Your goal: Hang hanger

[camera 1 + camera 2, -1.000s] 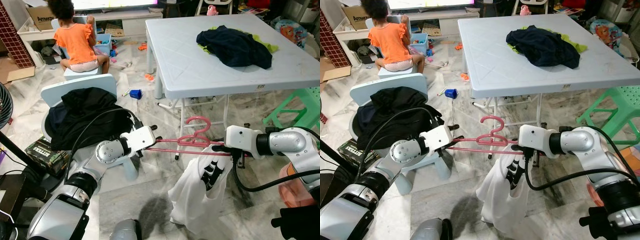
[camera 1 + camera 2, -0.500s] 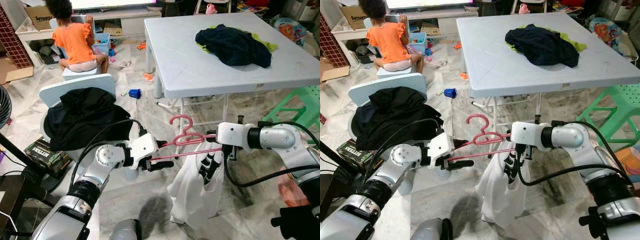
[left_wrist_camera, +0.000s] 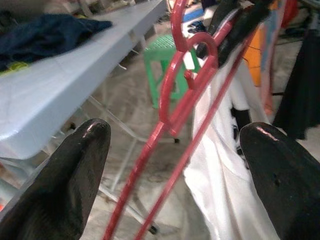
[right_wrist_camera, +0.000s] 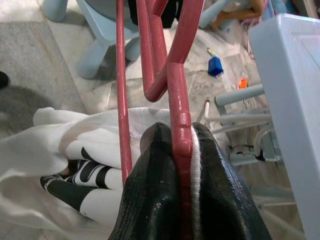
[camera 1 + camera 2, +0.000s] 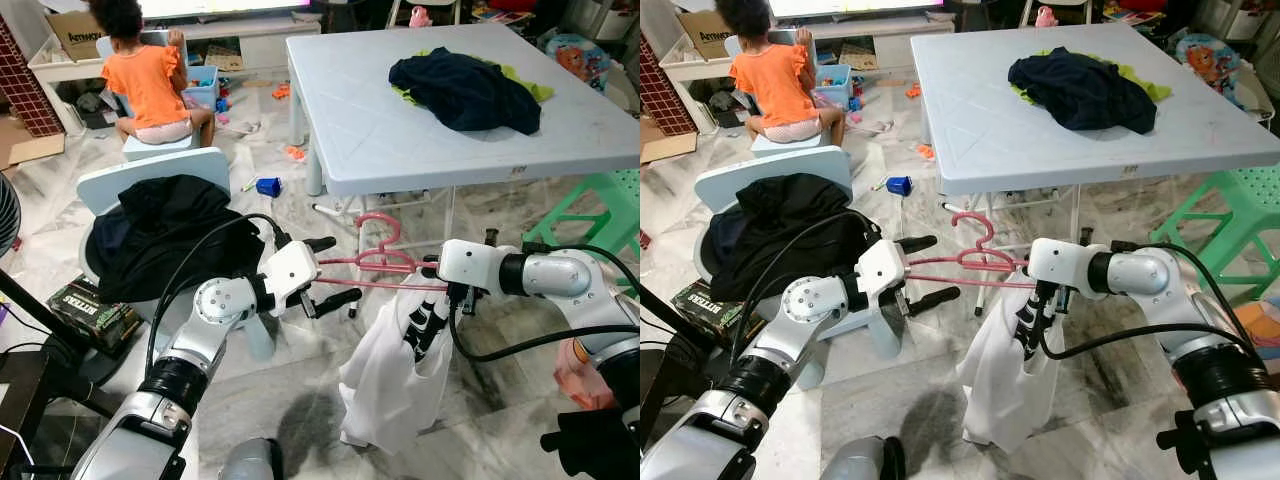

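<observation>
Counter [image 5: 400, 130]: you have the white counter ahead on the robot's right, with a dark garment [image 5: 465, 90] heaped on it.
Chair [image 5: 150, 180]: pale chair to the left, draped in black clothing [image 5: 165, 235].
Person [image 5: 150, 80]: seated on a small seat beyond the chair, back turned.
Shirt [image 5: 390, 385]: white with black print, hanging from the hanger's right end down toward the floor.
Hanger [image 5: 375, 265]: pink, held level in the air below the counter's near edge, between your two tools.
Right tool [image 4: 172, 145]: your fingers are clamped on the hanger's bar, shirt cloth beside them.
Left tool [image 5: 328, 272]: your fingers are spread wide, one above and one below the hanger's left end, not gripping it.
</observation>
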You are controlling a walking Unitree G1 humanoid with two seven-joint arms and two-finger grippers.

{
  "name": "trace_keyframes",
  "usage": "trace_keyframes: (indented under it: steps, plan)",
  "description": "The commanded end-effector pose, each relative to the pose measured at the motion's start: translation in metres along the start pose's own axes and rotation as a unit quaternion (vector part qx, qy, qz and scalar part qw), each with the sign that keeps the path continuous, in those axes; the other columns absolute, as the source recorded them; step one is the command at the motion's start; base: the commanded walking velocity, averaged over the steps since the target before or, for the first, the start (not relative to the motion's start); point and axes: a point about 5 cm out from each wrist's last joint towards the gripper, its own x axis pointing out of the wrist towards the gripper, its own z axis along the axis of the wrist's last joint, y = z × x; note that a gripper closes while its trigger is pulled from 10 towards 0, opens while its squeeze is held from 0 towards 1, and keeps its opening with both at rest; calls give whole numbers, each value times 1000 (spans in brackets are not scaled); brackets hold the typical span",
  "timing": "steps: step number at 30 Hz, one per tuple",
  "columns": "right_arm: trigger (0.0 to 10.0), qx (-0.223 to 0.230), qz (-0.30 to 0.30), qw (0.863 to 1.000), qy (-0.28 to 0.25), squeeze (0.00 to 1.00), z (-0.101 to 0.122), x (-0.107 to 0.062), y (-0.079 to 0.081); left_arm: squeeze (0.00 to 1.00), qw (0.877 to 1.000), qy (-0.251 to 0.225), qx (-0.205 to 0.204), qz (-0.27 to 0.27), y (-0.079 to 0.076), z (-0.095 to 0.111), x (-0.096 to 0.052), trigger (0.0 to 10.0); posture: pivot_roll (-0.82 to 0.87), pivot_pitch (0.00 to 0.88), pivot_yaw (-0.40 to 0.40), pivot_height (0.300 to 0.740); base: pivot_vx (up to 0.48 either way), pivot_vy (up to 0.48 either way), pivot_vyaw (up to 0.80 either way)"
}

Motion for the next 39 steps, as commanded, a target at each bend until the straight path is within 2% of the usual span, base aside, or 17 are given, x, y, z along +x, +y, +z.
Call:
trace_keyframes:
  steps: [1,8,9,12,17,19,22,24,26,28,32,35,36,37,39]
  plan:
    - [10000,-8,-34,999,-5,0,6,-4,-16,1000,1000,5,-6,-20,-3,0,-3,10000,-54,0,12,740,0,0,0]
    - [10000,36,-116,993,-4,0,6,-5,-38,1000,1000,-5,-22,-17,-16,-1,0,10000,-60,0,15,740,0,0,0]
    - [10000,61,-149,987,-21,0,11,-7,-47,1000,999,-6,-32,-12,-20,-3,0,10000,-60,0,15,740,0,0,0]
    - [10000,119,-186,973,-70,0,25,-10,-62,1000,999,-1,-43,-2,-29,-9,1,10000,-59,0,11,740,0,0,0]
    - [10000,159,-189,961,-123,0,43,-13,-71,1000,998,11,-49,25,-30,-16,0,10000,-59,0,11,740,0,0,0]
    - [10000,168,-181,956,-159,0,57,-20,-76,1000,997,22,-52,51,-25,-20,-2,10000,-59,0,9,740,0,0,0]
    - [10000,175,-177,951,-182,0,66,-27,-81,1000,996,29,-49,73,-19,-23,-3,10000,-63,0,9,740,0,0,0]
    - [10000,179,-167,945,-216,0,80,-40,-90,1000,991,39,-49,114,-7,-26,-6,10000,-63,0,9,740,0,0,0]
    - [10000,182,-165,944,-221,0,83,-44,-91,1000,990,42,-50,126,-4,-26,-6,10000,-74,0,12,740,0,0,0]
    - [10000,181,-151,940,-245,0,95,-54,-95,1000,984,39,-62,162,6,-26,-7,10000,-80,0,13,740,0,0,0]
    - [10000,186,-118,935,-279,0,109,-65,-94,1000,979,30,-70,191,16,-22,-5,10000,-81,0,11,740,0,0,0]
    - [10000,178,-76,933,-305,0,121,-69,-86,1000,978,19,-67,194,20,-16,2,10000,-83,0,9,740,0,0,0]
    - [10000,180,-65,931,-312,0,125,-70,-83,784,979,15,-69,193,21,-14,5,10000,-83,0,9,740,0,0,0]
    - [10000,181,-58,929,-318,0,127,-71,-81,0,979,8,-73,190,20,-12,8,10000,-83,0,9,740,0,0,0]
    - [10000,180,-40,927,-327,0,132,-71,-75,0,979,-25,-104,173,18,-3,20,10000,-89,0,10,740,0,0,0]
